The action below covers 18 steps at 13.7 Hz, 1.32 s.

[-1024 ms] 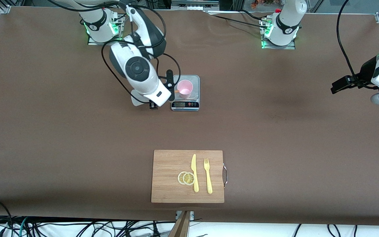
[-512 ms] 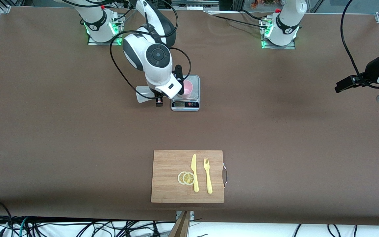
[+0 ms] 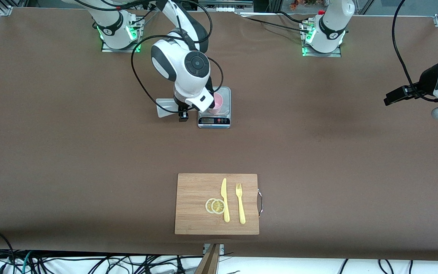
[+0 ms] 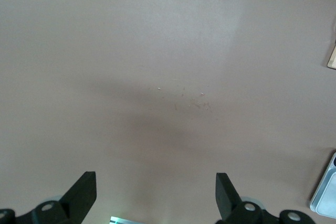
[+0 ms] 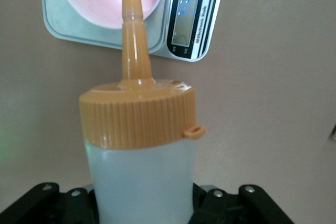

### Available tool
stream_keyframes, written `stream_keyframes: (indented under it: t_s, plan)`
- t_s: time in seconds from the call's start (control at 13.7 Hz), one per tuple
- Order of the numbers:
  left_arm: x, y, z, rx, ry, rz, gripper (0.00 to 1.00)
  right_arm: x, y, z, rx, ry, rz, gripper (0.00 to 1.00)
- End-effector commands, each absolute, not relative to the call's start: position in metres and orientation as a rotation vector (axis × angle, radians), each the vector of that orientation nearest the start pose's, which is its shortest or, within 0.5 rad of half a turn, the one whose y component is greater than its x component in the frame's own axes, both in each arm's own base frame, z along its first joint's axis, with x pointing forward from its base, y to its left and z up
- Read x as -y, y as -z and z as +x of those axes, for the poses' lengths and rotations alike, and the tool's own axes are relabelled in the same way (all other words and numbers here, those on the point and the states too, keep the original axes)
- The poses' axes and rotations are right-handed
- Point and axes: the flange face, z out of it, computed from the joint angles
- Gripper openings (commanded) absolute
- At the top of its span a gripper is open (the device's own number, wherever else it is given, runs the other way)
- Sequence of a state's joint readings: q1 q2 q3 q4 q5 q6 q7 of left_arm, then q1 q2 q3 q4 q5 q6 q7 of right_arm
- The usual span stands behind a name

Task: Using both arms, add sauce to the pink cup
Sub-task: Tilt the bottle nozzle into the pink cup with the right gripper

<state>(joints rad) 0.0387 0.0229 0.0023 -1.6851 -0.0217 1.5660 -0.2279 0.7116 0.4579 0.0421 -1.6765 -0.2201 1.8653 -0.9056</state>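
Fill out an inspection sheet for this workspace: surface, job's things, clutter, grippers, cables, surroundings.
Surface: brown table, no spills seen.
Job's things: pink cup stands on the scale; sauce bottle tipped, its orange nozzle aimed at the cup.
Clutter: cutting board nearer the front camera, carrying a yellow knife, a fork and two lemon slices.
Grippers: right gripper shut on the sauce bottle beside the scale; left gripper open and empty, waiting over bare table at the left arm's end.
Cables: black cables loop from the right arm; more lie below the table edge.
Surroundings: two green-lit arm bases.
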Motion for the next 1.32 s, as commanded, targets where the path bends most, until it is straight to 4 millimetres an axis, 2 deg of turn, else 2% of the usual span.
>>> stream_keyframes:
  t_s: [0.0,0.66,1.02,1.24]
  plan:
    - [-0.021,-0.557,0.549,0.408,-0.253,-3.137,1.0,-0.426,-0.323,0.475,-2.24,0.449,1.856,0.0]
    - [-0.018,-0.558,0.548,0.399,-0.249,-3.14,1.0,-0.439,-0.316,0.464,-2.257,0.471,1.794,0.0]
    - [-0.018,-0.557,0.55,0.397,-0.241,-3.141,1.0,-0.44,-0.315,0.462,-2.255,0.484,1.79,0.0]
    - [-0.019,-0.557,0.55,0.399,-0.244,-3.14,1.0,-0.448,-0.315,0.462,-2.257,0.495,1.775,0.0]
